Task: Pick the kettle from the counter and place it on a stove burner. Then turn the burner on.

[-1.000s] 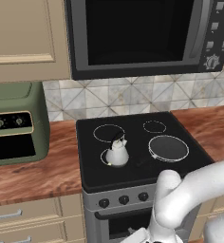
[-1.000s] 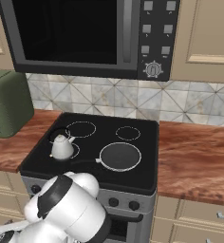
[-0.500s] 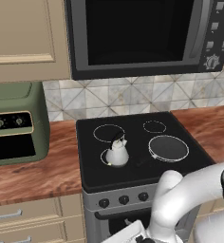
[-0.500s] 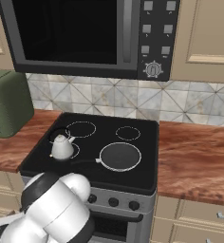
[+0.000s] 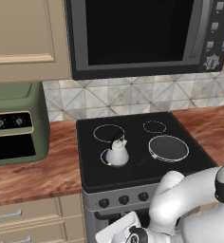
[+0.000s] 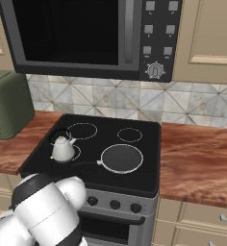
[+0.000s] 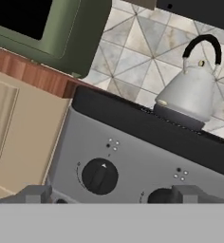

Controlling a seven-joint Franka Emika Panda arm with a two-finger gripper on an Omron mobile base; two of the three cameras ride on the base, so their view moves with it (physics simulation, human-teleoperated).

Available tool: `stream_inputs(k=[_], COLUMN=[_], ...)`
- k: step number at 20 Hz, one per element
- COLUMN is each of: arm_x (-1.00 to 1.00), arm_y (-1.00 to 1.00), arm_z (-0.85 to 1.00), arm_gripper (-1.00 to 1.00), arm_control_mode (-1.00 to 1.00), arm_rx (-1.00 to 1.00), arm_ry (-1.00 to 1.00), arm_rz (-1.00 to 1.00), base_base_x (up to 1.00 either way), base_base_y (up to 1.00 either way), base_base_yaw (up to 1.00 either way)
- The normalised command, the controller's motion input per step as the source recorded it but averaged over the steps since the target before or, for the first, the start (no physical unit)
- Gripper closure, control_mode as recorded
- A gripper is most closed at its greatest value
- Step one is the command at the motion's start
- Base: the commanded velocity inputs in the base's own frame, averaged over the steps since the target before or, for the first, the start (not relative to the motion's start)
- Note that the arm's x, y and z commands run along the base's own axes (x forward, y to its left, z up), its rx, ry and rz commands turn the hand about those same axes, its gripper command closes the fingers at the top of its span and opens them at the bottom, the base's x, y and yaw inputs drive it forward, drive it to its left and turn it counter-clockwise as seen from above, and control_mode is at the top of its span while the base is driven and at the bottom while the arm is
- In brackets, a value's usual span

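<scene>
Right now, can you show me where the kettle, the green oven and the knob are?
kettle (image 5: 117, 154), left base view, on its silver body.
green oven (image 5: 14, 123), left base view, on its front panel.
knob (image 7: 99, 176), hand view, on the middle of the dark dial on the stove front.

kettle (image 5: 117, 153) covering most of its stove burner (image 5: 105, 159) ring, green oven (image 6: 8, 103) cropped at left edge, second knob (image 7: 159, 195) possibly half hidden behind fingertip (image 7: 187, 193)

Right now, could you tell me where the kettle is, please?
The kettle stands on the stove's front-left burner ring, left of the grey frying pan, above the knobs in the hand view.
</scene>
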Motion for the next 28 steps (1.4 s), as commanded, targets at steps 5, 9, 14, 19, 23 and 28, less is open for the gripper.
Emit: stream_inputs(k=[5,9,14,19,23,28], arm_x=[0.58,0.35,0.12,0.12,0.37,0.24], arm_y=[0.07,-0.07,-0.26,-0.03,-0.14,-0.34], arm_z=[0.0,0.0,0.0,0.0,0.0,0.0], arm_gripper=[-1.0,-1.0,-1.0,-1.0,-1.0,-1.0], arm_control_mode=[-1.0,-1.0,-1.0,-1.0,-1.0,-1.0], arm_rx=[0.0,0.02,0.08,0.02,0.19,0.15], arm_ry=[0.0,0.0,0.01,0.0,0.0,0.0], arm_rz=[0.0,-0.03,-0.02,0.0,0.0,0.0], base_base_x=[0.0,0.0,0.0,0.0,0.0,0.0], base_base_y=[0.0,0.0,0.0,0.0,0.0,0.0], base_base_yaw=[0.0,0.0,0.0,0.0,0.0,0.0])
